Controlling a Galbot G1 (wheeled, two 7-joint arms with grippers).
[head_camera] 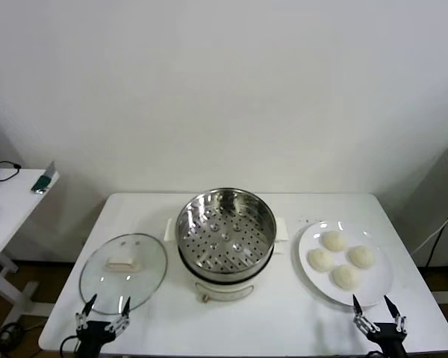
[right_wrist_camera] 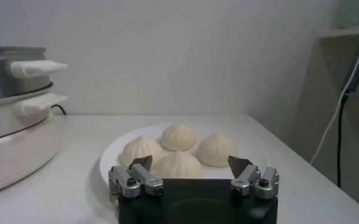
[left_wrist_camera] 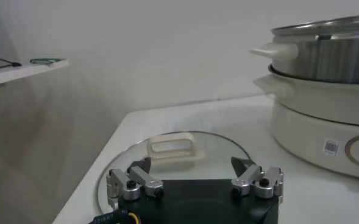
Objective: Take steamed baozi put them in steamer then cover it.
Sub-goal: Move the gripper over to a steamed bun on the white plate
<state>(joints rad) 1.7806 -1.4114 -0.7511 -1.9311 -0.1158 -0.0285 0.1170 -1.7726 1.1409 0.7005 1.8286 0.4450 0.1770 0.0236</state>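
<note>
The steamer (head_camera: 225, 233) stands empty at the table's middle, a shiny perforated basket on a cream pot base; it also shows in the left wrist view (left_wrist_camera: 325, 85) and the right wrist view (right_wrist_camera: 14, 115). Several cream-white baozi (head_camera: 340, 259) lie on a white plate (head_camera: 310, 274) to its right, also in the right wrist view (right_wrist_camera: 179, 152). The glass cover (head_camera: 124, 262) with its beige handle (left_wrist_camera: 171, 147) lies flat to the steamer's left. My left gripper (head_camera: 104, 304) (left_wrist_camera: 191, 165) is open at the cover's near edge. My right gripper (head_camera: 373, 303) (right_wrist_camera: 191, 163) is open at the plate's near edge.
A second white table (head_camera: 11, 201) with small items stands at the far left. A cable (head_camera: 440, 231) hangs at the right. The white table's front edge (head_camera: 246, 350) runs on the near side of both grippers.
</note>
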